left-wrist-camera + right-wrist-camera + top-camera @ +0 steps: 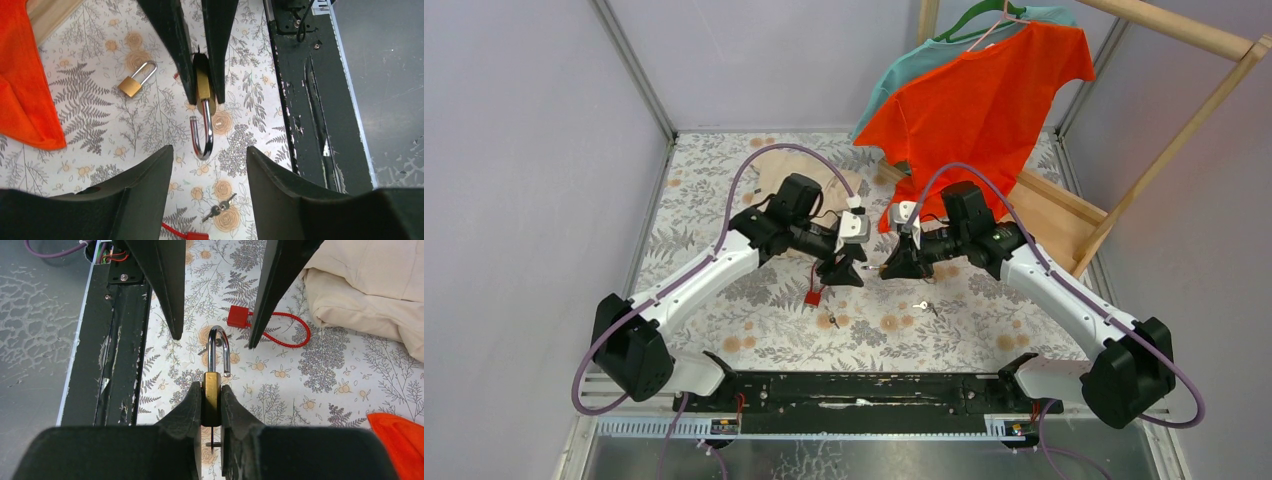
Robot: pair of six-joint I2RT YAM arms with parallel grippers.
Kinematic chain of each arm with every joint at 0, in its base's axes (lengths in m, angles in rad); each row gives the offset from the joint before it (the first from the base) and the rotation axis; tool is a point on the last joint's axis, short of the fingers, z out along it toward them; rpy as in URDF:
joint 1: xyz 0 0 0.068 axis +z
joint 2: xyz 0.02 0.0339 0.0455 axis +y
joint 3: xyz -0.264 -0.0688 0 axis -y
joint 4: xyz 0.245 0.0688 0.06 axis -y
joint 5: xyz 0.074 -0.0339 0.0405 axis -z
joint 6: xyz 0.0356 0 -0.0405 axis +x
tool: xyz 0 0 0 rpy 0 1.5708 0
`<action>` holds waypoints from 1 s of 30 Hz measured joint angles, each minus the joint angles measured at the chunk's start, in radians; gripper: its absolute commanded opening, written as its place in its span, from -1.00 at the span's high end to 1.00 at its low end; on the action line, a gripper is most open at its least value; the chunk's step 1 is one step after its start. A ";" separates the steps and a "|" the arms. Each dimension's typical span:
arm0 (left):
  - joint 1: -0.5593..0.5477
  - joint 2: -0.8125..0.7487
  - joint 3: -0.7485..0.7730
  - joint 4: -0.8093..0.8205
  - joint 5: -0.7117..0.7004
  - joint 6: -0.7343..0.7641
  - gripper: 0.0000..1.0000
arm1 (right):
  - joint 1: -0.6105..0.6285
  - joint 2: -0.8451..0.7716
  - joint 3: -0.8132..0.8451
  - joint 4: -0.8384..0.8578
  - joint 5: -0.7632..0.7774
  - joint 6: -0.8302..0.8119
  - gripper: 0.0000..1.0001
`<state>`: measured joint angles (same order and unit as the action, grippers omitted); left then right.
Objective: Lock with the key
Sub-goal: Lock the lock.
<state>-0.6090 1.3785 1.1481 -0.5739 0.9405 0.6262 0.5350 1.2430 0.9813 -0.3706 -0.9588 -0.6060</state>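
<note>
Padlock (212, 385) is squeezed tight in the right gripper (211, 392), its loop (212, 352) open and up off the bench (280, 405). Left gripper (209, 148) is wide apart around the loop's tip. From above, a key (921, 306) lies on the bench at 4 o'clock from them.

Padlock (211, 390) with open shackle (202, 131) jutting into wide gap of left claw (209, 150), red cable lock (239, 316) and keys (218, 207) beneath

Padlock (211, 384) mostly hidden between right fingers (189, 407)
</note>
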 measured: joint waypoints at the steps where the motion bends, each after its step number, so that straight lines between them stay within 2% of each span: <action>1: -0.008 0.002 0.000 0.006 -0.005 -0.004 -0.17 | 0.000 0.000 0.000 0.001 0.000 0.001 1.00; 8: -0.042 0.013 0.000 0.062 -0.027 -0.050 0.14 | -0.005 0.000 -0.004 0.002 0.000 0.005 1.00; 12: -0.042 0.013 0.000 0.073 -0.042 -0.071 0.25 | -0.012 -0.001 -0.005 0.003 0.000 0.006 1.00; 16: -0.043 0.014 -0.002 0.077 -0.058 -0.090 0.47 | -0.018 -0.003 -0.006 0.009 0.000 0.007 1.00; 30: -0.041 0.080 0.002 0.093 -0.019 -0.238 0.90 | -0.021 -0.048 -0.039 0.016 0.065 -0.002 1.00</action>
<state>-0.6498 1.4590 1.1500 -0.4808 0.9218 0.3885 0.5144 1.1950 0.9421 -0.3542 -0.8940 -0.6075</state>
